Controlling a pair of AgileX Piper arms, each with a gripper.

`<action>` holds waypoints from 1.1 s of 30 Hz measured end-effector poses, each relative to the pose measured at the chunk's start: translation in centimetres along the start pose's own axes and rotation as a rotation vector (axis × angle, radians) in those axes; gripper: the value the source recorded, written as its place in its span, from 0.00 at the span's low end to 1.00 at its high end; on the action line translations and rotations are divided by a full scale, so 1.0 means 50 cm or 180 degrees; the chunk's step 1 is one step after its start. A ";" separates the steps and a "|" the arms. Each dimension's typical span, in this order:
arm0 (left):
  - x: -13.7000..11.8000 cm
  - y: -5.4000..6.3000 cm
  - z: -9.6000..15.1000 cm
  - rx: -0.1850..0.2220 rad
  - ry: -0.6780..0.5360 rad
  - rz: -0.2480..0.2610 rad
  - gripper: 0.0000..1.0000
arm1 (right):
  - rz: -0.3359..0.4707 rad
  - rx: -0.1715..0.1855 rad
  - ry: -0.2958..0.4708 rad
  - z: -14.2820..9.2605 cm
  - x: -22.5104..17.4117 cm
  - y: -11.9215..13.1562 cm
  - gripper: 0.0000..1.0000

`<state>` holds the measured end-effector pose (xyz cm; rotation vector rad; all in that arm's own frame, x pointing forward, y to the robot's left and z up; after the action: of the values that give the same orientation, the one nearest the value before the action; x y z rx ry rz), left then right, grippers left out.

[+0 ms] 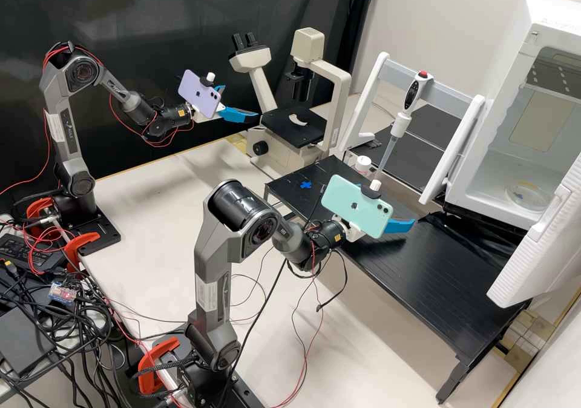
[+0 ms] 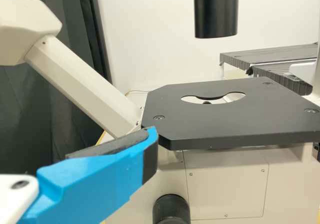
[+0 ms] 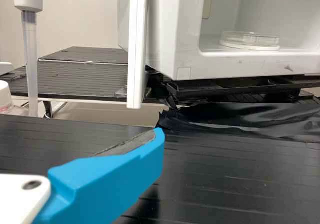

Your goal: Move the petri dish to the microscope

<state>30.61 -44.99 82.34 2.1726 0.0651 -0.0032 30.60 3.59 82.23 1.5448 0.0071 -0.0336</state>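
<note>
In the high view, my left gripper [image 1: 243, 102] stands open and holds nothing beside the pale microscope [image 1: 293, 126]. One finger of this left gripper [image 2: 150, 151] is in front of the microscope's black stage [image 2: 230, 121], below stage level, in the left wrist view. My right gripper [image 1: 399, 225], open too, is over the black bench shelf, partly behind its phone. The right wrist view has a finger of the right gripper [image 3: 156, 151] short of the white cabinet. Inside that cabinet lies the clear petri dish [image 1: 526, 196], also visible as a flat lidded petri dish [image 3: 250, 40] near the opening.
The cabinet's open door [image 1: 538, 244] juts over the black shelf [image 1: 448, 275]. A pipette [image 1: 399, 123] hangs on a white stand [image 1: 369, 93] between microscope and cabinet. A small white-capped bottle [image 1: 363, 164] stands near it. Cables [image 1: 54, 323] crowd the arm bases.
</note>
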 end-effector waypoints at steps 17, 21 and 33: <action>0.000 0.000 0.000 0.0000 0.0000 0.0000 1.00 | 0.0134 0.0107 -0.0136 0.029 -0.001 0.028 1.00; 0.000 0.000 0.000 0.0000 0.0000 0.0000 1.00 | 0.0255 0.0167 -0.0191 0.043 0.002 0.051 1.00; 0.000 0.000 0.000 0.0000 0.0000 0.0000 1.00 | 0.0786 0.0200 -0.0269 0.077 0.055 0.160 1.00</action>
<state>30.61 -44.99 82.34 2.1726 0.0651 -0.0032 33.49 -0.09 90.23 1.5963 -0.2538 0.0976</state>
